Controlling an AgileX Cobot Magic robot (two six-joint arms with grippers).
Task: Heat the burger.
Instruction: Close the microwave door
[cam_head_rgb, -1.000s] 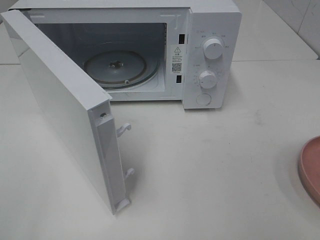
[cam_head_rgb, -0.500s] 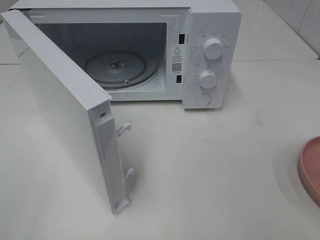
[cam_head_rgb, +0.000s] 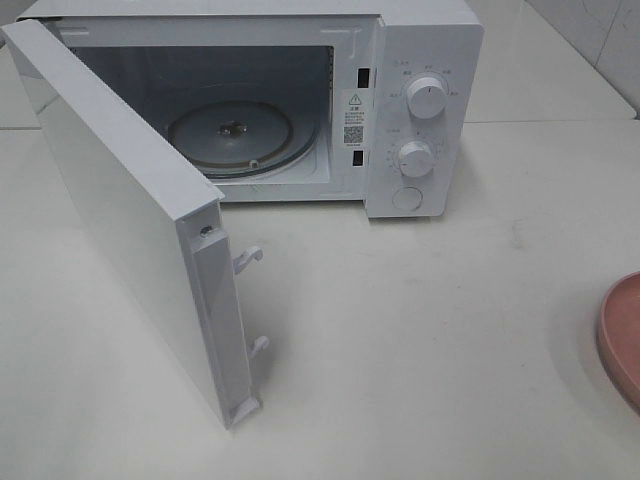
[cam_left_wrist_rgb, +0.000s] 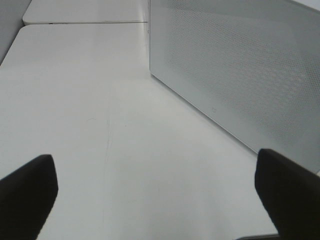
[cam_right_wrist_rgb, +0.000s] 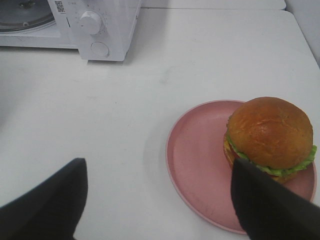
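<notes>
Right wrist view: my right gripper, its dark fingers spread wide and empty, hangs above the round matte pink plate. On the plate sits the burger, with a glossy golden-brown domed bun and a green lettuce frill. Exterior high view: I see the boxy white microwave on the smooth white table, its flat door swung open, a round glass turntable inside, two ribbed white knobs and a QR-code warning sticker, its text unreadable. Left wrist view: my left gripper is spread wide, empty, beside the door's perforated panel.
</notes>
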